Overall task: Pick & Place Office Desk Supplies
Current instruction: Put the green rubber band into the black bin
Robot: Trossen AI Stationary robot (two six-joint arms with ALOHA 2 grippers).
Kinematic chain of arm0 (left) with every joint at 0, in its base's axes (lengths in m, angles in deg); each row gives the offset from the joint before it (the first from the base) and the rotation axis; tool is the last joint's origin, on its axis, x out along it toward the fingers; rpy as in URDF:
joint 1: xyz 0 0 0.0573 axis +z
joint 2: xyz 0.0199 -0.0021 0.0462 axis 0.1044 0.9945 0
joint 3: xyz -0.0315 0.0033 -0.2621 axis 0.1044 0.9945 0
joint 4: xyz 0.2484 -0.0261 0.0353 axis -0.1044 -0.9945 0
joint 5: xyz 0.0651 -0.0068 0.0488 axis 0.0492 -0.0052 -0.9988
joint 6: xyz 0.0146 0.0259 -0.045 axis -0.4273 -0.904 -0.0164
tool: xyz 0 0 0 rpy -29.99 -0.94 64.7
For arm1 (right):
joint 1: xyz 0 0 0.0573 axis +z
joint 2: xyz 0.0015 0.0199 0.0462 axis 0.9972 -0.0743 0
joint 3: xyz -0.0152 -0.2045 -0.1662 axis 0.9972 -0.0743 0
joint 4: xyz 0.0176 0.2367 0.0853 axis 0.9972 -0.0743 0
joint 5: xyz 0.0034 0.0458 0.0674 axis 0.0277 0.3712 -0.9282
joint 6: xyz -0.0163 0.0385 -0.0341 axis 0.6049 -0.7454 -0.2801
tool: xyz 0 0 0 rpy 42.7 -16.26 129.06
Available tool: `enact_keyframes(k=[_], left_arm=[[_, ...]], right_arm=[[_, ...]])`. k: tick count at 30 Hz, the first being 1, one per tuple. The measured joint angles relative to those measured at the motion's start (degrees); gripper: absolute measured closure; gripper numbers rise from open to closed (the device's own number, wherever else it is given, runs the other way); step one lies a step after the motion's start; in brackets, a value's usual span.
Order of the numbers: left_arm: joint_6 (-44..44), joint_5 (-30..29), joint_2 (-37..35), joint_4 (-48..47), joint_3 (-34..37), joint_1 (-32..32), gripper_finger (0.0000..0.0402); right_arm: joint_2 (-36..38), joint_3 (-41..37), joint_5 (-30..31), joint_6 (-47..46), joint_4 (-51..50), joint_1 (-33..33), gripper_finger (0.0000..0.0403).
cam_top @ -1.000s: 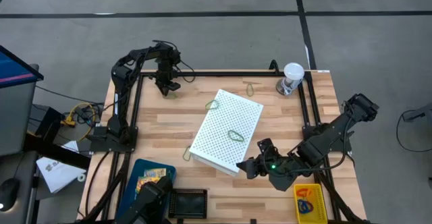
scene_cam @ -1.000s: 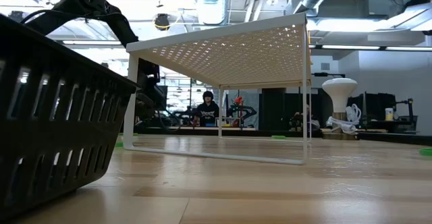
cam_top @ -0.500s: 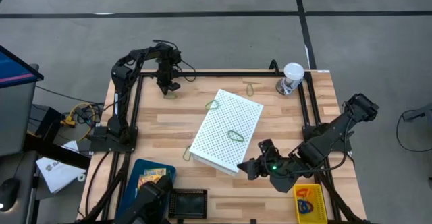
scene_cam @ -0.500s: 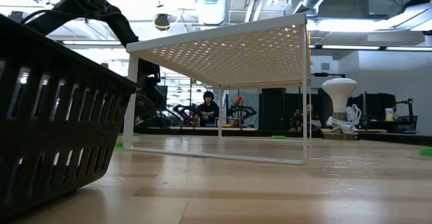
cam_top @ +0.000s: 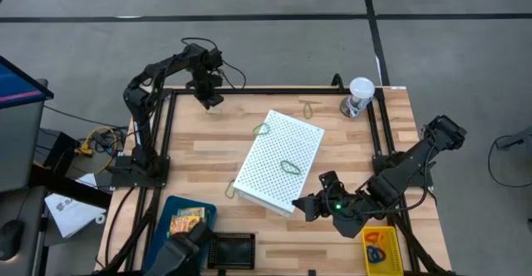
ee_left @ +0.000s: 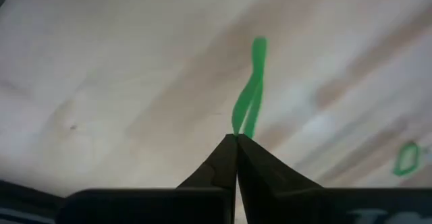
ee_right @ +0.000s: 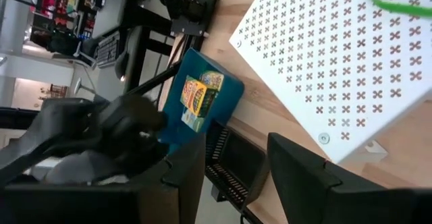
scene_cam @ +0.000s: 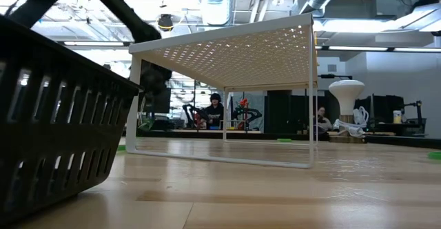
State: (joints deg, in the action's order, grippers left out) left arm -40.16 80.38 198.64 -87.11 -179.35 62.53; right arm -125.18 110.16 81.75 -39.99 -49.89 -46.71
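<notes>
My left gripper (cam_top: 211, 100) hangs over the table's far left corner, shut on a thin green rubber band (ee_left: 248, 96). In the low view it shows dark behind the white perforated box (scene_cam: 227, 50). My right gripper (cam_top: 313, 206) waits open near the box's front corner (cam_top: 287, 208), with nothing between its fingers (ee_right: 297, 166). More green bands lie on the box (cam_top: 290, 167), at its left edge (cam_top: 261, 129) and on the table (cam_top: 230, 189). Crayon boxes lie in a blue tray (cam_top: 186, 220), and a yellow tray lies at the front right (cam_top: 381, 248). My left gripper pinches one end of the green band (ee_left: 237, 131) between its two fingertips, coming from above and pointing steeply down. The band hangs from the tips as a narrow, flattened loop, its free end (ee_left: 259, 46) toward the table.
The white perforated box (cam_top: 278, 161) stands slantwise in the middle of the table. A white lamp (cam_top: 358, 96) is at the far right, and a black basket (cam_top: 231, 249) is at the front edge. Another green loop (ee_left: 407, 158) lies on the wood near my left gripper.
My left gripper has risen from the tabletop and drifted a little toward the far edge. The green band has come up with it, off the spot where it lay. My right arm has kept still.
</notes>
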Motion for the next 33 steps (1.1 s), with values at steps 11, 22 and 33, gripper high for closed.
enact_keyframes(k=[11,22,33], left_arm=[[4.3,1.6,-20.2,-4.3,4.4,-12.4,0.0401],[34.5,6.5,-49.7,-6.4,22.0,-41.5,0.0401],[62.6,2.5,-50.5,33.5,22.2,-69.5,0.0401]], right_arm=[[0.0,0.0,5.1,2.1,0.2,0.6,0.0246],[0.5,0.0,9.9,3.9,-0.4,-0.5,0.0246],[3.0,0.0,10.6,13.1,1.0,-3.2,0.0246]])
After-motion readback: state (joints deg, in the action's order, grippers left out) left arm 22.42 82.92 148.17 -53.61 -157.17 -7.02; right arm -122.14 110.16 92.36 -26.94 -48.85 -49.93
